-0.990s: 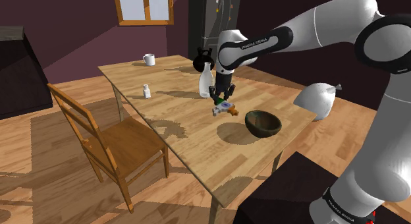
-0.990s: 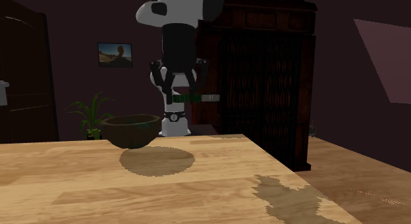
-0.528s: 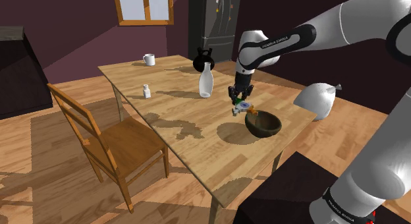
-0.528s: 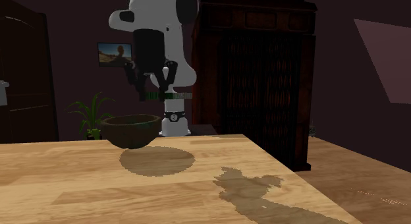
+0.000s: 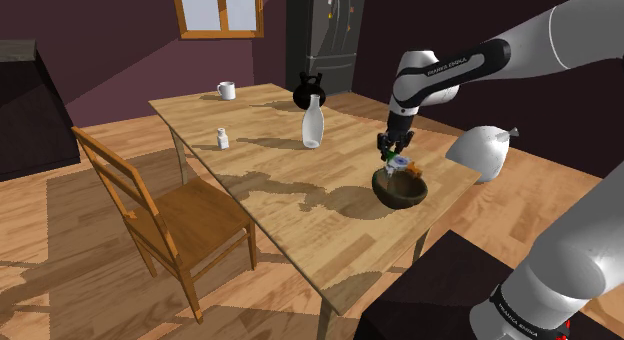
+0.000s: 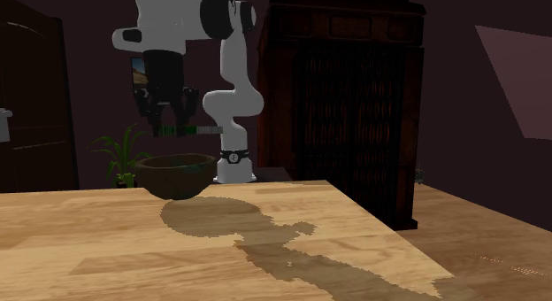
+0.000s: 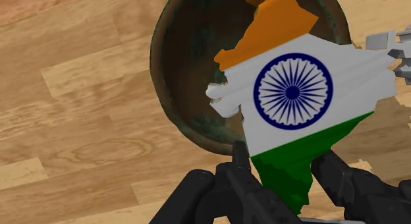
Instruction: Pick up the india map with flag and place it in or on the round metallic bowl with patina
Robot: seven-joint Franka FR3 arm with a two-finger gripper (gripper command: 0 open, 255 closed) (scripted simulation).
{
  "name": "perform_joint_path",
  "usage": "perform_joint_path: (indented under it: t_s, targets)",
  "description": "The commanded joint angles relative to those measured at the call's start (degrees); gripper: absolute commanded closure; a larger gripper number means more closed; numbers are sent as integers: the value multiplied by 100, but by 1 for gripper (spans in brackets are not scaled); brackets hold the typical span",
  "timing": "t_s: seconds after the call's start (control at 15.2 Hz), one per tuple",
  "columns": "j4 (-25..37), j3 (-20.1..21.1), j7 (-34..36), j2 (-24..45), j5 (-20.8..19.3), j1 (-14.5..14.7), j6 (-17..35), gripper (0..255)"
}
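A flat India map (image 7: 300, 104) painted orange, white and green with a blue wheel hangs in the air, and my gripper (image 7: 284, 168) is shut on its green tip. Directly beneath it sits the round dark bowl (image 7: 191, 71) with a greenish-brown inside. In the shoulder view the gripper (image 5: 393, 148) holds the map (image 5: 401, 167) just above the bowl (image 5: 400, 189) near the table's right edge. From the second exterior view the gripper (image 6: 168, 124) holds the map (image 6: 189, 131) level, edge-on, over the bowl (image 6: 175, 174).
On the wooden table (image 5: 290, 203) stand a white bottle (image 5: 313, 124), a black kettle (image 5: 309, 89), a small white shaker (image 5: 223, 138) and a white mug (image 5: 227, 90). A wooden chair (image 5: 160, 213) sits at the table's left side. A white bag-like object (image 5: 482, 153) lies beyond the bowl.
My arm has carried the map to the shoulder view's right, from the table's middle to above the bowl. The grip on the map has stayed the same.
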Motion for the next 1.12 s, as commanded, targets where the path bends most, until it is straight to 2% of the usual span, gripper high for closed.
perform_joint_path:
  t_s: [0.0, 0.07, 0.92, 1.06]
  targets:
    - [-191, -156, -274, -215, -42, -134, -25, 255]
    - [-271, -237, -406, -291, -68, -201, -19, 255]
    - [-763, -256, -465, 287, 2, -195, 1048, 255]
    - [-764, -257, -465, 287, 2, -195, 1048, 255]
